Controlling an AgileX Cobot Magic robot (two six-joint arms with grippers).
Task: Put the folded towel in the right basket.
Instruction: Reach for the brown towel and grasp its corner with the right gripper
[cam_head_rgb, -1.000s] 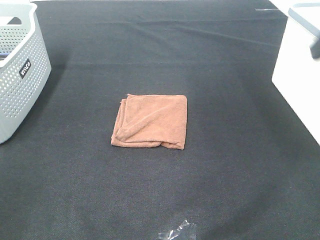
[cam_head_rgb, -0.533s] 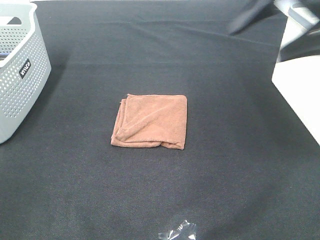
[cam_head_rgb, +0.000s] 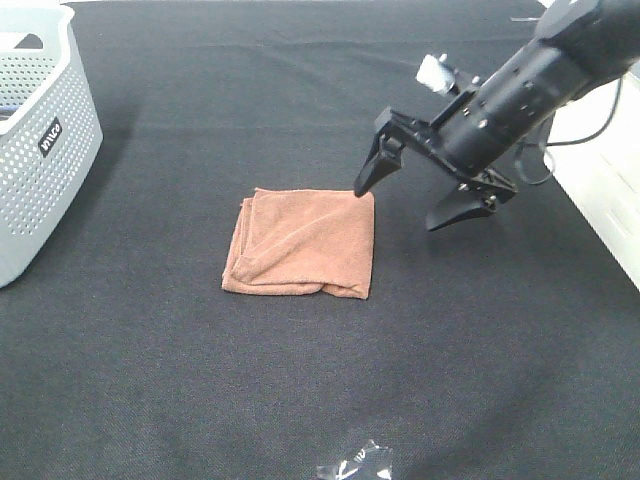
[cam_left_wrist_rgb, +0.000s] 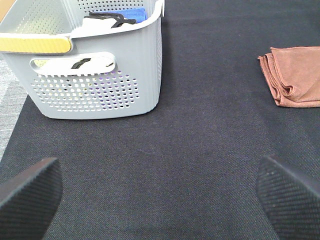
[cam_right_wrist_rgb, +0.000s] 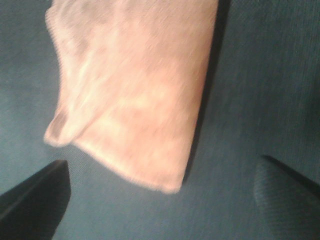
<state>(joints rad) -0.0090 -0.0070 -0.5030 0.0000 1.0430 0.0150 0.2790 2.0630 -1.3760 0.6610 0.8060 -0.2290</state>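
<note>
A folded brown towel (cam_head_rgb: 300, 245) lies flat in the middle of the black table. My right gripper (cam_head_rgb: 398, 208) has come in from the upper right and hovers open just above and beside the towel's far right corner. In the right wrist view the towel (cam_right_wrist_rgb: 135, 90) takes up the upper left and middle of the frame, blurred, between the open gripper (cam_right_wrist_rgb: 160, 200). My left gripper (cam_left_wrist_rgb: 157, 197) is open and empty, low over the table; its view shows the towel (cam_left_wrist_rgb: 295, 75) off to one side. The left arm is out of the exterior view.
A grey perforated basket (cam_head_rgb: 40, 150) stands at the far left; the left wrist view shows it (cam_left_wrist_rgb: 95, 85) holding dark and blue items. A white object (cam_head_rgb: 600, 190) stands at the right edge. A scrap of clear plastic (cam_head_rgb: 355, 465) lies at the front edge.
My right arm has swung in from the upper right corner and down to the towel's right side, its jaws open. The towel and grey basket have not moved.
</note>
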